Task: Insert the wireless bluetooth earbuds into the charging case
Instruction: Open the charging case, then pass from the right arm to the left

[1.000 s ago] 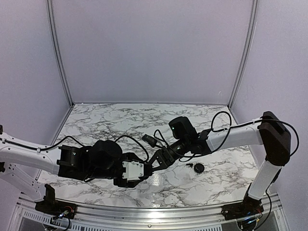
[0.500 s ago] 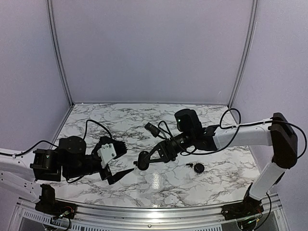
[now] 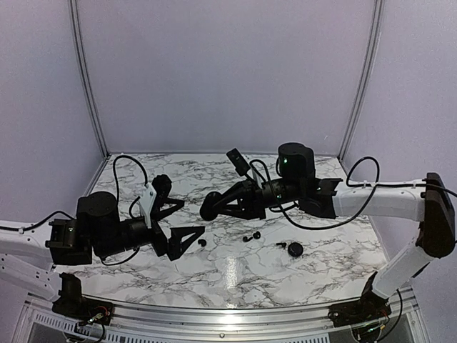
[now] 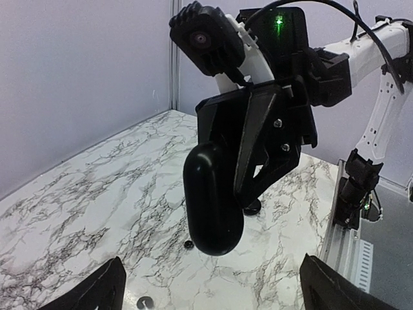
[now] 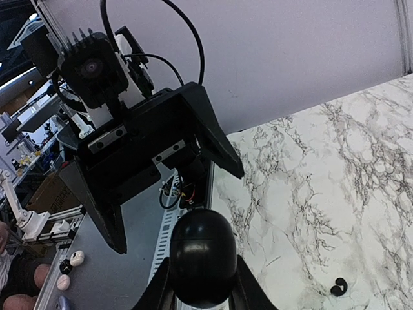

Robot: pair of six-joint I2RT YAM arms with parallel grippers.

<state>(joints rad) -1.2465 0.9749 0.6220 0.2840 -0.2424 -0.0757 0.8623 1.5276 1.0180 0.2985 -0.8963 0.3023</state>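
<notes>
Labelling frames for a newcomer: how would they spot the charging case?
Over the middle of the white marble table, follow the right gripper to its tip. Clamped there, off the table, is the charging case: a smooth black oval capsule, far larger than the tiny black earbuds below.

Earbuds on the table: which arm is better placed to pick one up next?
Left. The left end effector is open and empty, with an earbud lying close by; the right end effector is busy gripping the charging case in the air.
</notes>
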